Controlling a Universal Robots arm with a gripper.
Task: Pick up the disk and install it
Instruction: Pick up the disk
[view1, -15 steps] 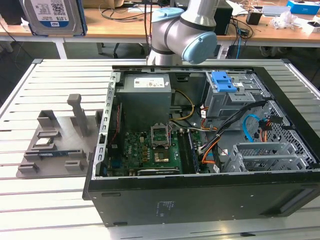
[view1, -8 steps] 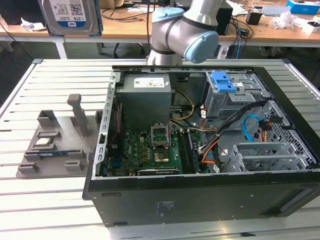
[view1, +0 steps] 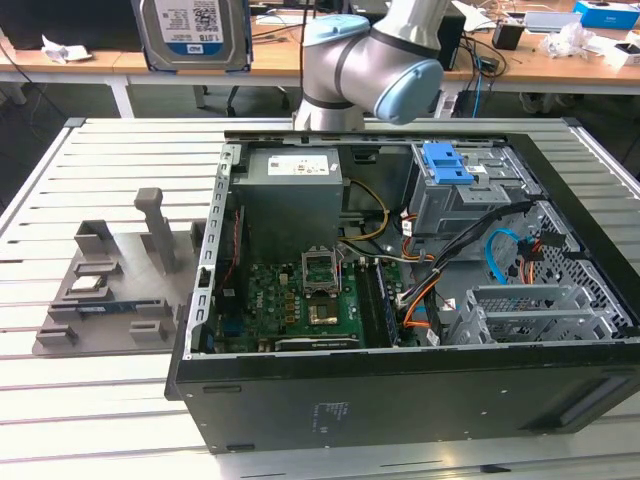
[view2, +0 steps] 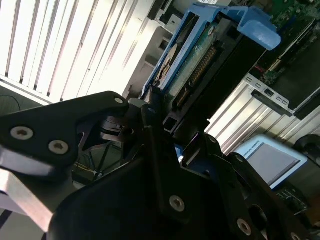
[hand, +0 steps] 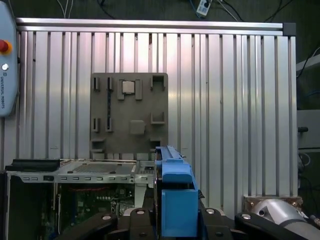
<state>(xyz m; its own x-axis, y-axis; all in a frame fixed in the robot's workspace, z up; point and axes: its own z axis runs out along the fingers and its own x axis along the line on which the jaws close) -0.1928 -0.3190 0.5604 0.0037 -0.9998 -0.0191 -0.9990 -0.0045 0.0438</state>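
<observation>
The disk (view1: 192, 32) hangs high above the table at the back of the exterior view's left, upright, with its blue-and-white label facing the camera. In the second wrist view my gripper (view2: 160, 120) is shut on the disk (view2: 192, 70), whose blue bracket and connector edge stick out past the black fingers (view2: 100, 120). The first wrist view looks down the disk's blue bracket edge (hand: 175, 200), which stands between the fingers (hand: 220, 220) above the table. The arm's elbow (view1: 370, 70) is behind the computer.
An open computer case (view1: 400, 390) lies on the slatted aluminium table (view1: 90, 400). Inside it is a grey metal cage with a blue latch (view1: 447, 165), with cables and a motherboard beside it. A grey fixture plate (view1: 110, 280) (hand: 129, 115) holding small parts sits to the case's left in the exterior view.
</observation>
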